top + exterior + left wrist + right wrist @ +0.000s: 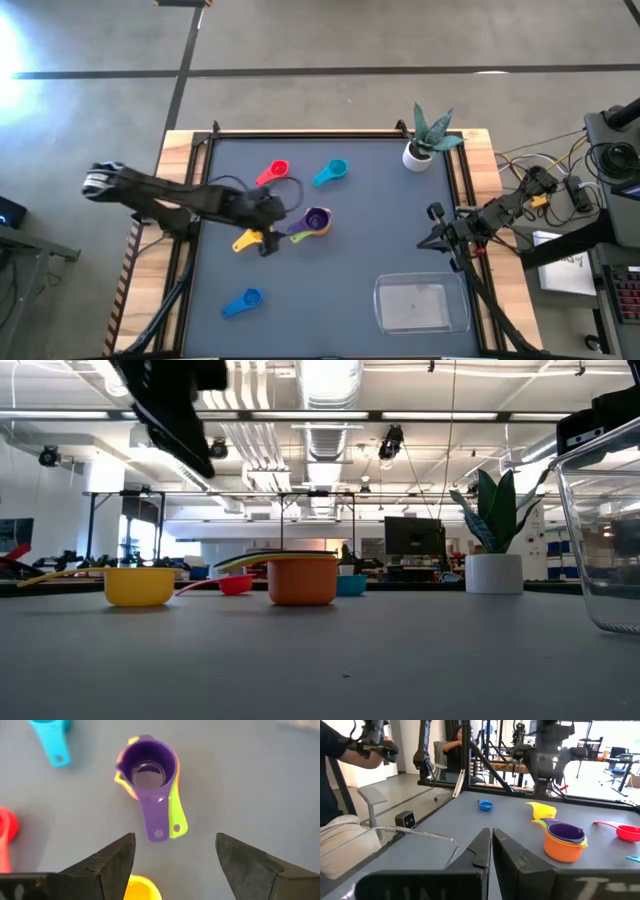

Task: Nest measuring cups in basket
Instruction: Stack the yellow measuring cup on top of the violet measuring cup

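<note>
Left gripper (175, 862): I see it spread, empty, frame centre-left.
Stack (313, 222): purple on top; lower cups mostly hidden.
Right gripper (491, 847): pressed together.
Basket (421, 304): lower right.

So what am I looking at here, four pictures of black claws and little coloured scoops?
It is one moment seen by four cameras on a two-armed robot at a table. One camera looks straight down, one sits at table height, and one rides on each wrist.

The left hand hangs open over a nested stack: a small purple plastic measuring cup sitting inside green and orange ones. It holds nothing. The right hand waits shut and empty at the table's right side.

Loose on the grey table top lie a yellow plastic cup, a red one, a light blue one and a darker blue one. The clear plastic rectangular basket near the right arm has no cups in it. A small potted plant in a white pot stands at the far edge.
</note>
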`<state>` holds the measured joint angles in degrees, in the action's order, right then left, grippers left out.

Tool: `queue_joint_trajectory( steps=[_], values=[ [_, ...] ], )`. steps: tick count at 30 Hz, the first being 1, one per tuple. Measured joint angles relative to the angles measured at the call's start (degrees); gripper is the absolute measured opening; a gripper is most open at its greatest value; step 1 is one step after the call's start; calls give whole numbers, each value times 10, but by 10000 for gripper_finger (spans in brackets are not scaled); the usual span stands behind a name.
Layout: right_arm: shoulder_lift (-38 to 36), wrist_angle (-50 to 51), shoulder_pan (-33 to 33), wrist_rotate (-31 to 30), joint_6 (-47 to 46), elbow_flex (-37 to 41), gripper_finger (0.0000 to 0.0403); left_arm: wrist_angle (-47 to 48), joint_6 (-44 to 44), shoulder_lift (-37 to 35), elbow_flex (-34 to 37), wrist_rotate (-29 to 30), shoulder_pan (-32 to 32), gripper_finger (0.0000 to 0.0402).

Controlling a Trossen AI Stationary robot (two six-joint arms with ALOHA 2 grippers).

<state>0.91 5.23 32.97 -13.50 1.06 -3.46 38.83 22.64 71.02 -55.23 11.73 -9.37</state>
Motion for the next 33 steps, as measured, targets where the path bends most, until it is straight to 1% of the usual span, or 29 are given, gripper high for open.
queue_joint_trajectory(
  steps=[3,7,13,19,27,33],
  values=[
    [0,0,0,0,0,0,9,-1,42,-73,42,19,-18,249],
    [0,0,0,0,0,0,9,-1,99,-160,109,28,-41,242],
    [0,0,0,0,0,0,9,-1,167,-244,196,28,-56,239],
    [0,0,0,0,0,0,9,4,190,-284,232,27,-62,239],
    [0,0,0,0,0,0,9,50,195,-304,235,26,-62,239],
    [0,0,0,0,0,0,9,91,222,-318,240,21,-63,239]
  ],
)
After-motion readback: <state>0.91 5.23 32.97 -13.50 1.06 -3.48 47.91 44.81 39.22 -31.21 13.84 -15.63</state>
